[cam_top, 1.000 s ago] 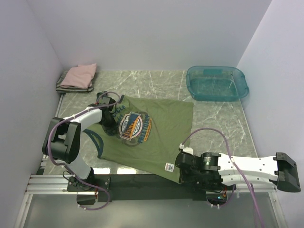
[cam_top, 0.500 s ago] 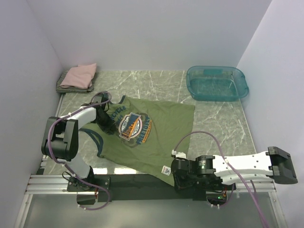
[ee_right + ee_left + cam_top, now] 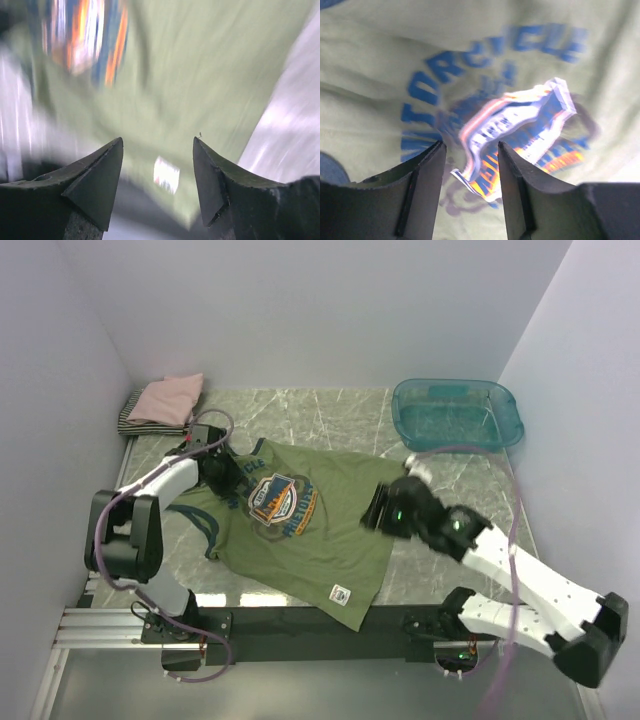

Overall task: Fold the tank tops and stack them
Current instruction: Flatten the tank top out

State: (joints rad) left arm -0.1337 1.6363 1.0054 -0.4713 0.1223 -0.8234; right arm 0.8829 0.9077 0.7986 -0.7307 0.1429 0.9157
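**A:** Where's the green top (image 3: 320, 540)?

**B:** It lies spread on the table (image 3: 330, 415), print (image 3: 282, 505) up. One hem corner reaches the near edge.

**A:** And the arms?

**B:** The left end effector (image 3: 215, 468) is over the top's chest, fingers apart. Its wrist view looks down on the print. The right end effector (image 3: 378, 510) is at the top's right edge, fingers apart too. Its own view is blurred.

**A:** The other tops?

**B:** They're folded in the far-left corner, the pink top (image 3: 172, 395) on the striped top (image 3: 131, 413). A tub (image 3: 458, 420) sits in the far-right corner.
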